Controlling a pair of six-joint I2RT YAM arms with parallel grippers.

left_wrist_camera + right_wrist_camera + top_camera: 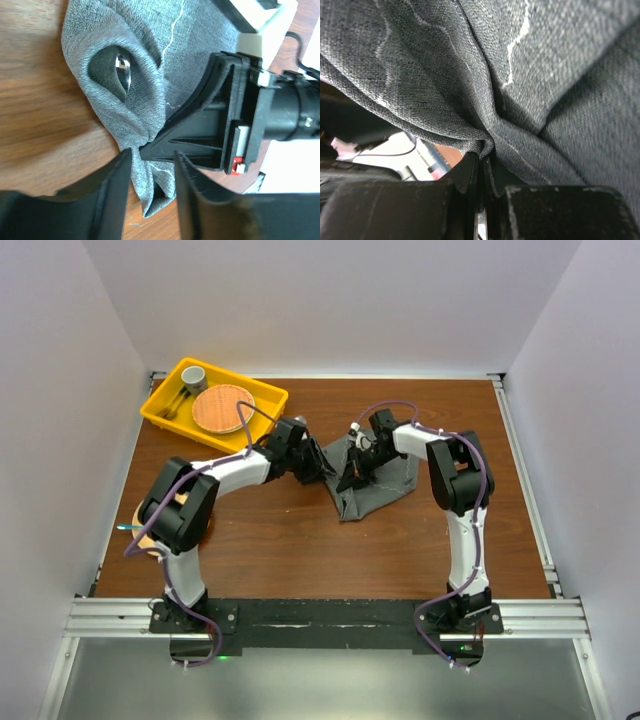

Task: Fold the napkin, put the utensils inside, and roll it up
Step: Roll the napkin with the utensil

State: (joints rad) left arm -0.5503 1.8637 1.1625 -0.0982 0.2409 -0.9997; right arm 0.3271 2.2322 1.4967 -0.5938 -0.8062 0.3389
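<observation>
The grey-green napkin (385, 485) lies bunched and partly rolled at the table's middle. In the left wrist view the napkin (145, 55) forms a tube, and a shiny metal utensil (123, 67) shows inside its opening. My right gripper (350, 480) is shut on a pinched fold of the napkin (545, 75), with the jaws closed tight (481, 157). My left gripper (318, 465) is open, and its fingers straddle the napkin's lower corner (152, 155) right beside the right gripper's tip. The pale stitched line shows on the cloth.
A yellow tray (160, 410) at the back left holds a round woven plate (223, 407), a grey cup (193, 375) and a utensil. Another plate (148, 530) sits under my left arm's elbow at the left edge. White walls surround the table.
</observation>
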